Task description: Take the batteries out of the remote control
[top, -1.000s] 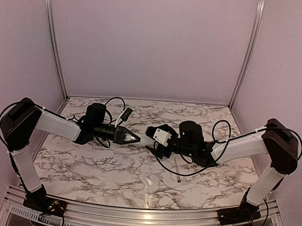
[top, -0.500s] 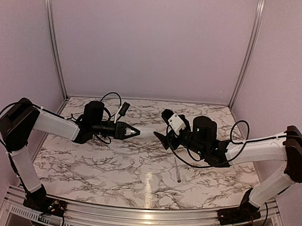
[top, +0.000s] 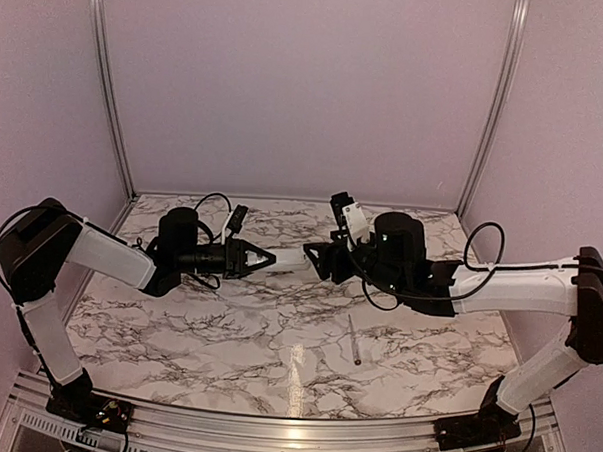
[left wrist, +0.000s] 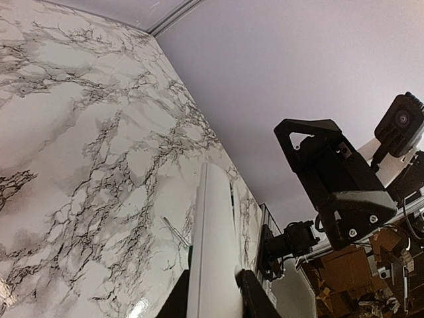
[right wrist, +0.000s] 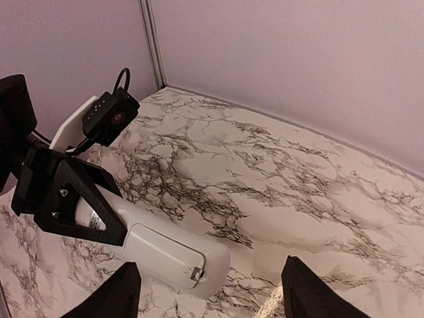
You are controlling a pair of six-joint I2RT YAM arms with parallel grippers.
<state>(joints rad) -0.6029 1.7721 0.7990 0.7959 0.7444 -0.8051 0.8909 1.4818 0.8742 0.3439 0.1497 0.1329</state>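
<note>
1. The left gripper (top: 263, 256) is clenched on one end of the remote control (top: 291, 257). The remote is a slim, smooth white plastic bar, held above the table (top: 207, 322) and pointing right.
2. Its free, rounded end shows the outline of a flat panel with a small clip.
3. The right gripper (top: 316, 259) is spread wide. Its black fingers (right wrist: 112, 298) sit either side of that end and touch nothing.
4. A thin grey stick (top: 354, 338) lies on the glossy, dark-veined marbled table, nearer the right arm.
</note>
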